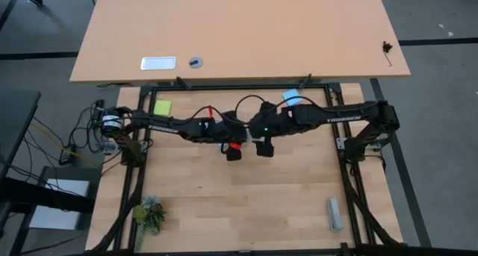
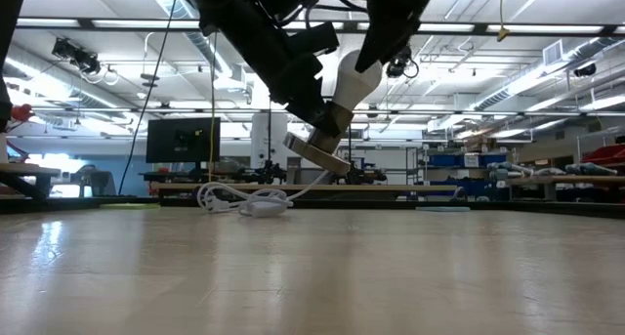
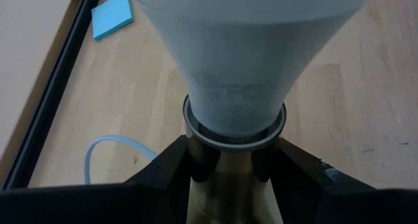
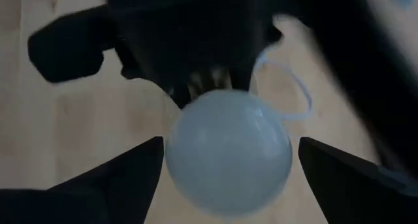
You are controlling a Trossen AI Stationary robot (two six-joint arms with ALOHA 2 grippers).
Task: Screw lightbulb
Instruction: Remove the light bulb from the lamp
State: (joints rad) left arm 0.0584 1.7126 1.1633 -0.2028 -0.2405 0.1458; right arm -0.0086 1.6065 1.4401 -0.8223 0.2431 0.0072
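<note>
Two grippers meeting above the wooden table, seen from overhead. Low: lightbulb tilted, neck down in socket base, lifted off the table. Left gripper clamped on socket beneath bulb. Right gripper spread wide, fingers clear beside bulb

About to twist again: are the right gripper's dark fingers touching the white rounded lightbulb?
Apart. In the right wrist view the right gripper stands open, its fingers either side of the lightbulb with bare table showing between.
</note>
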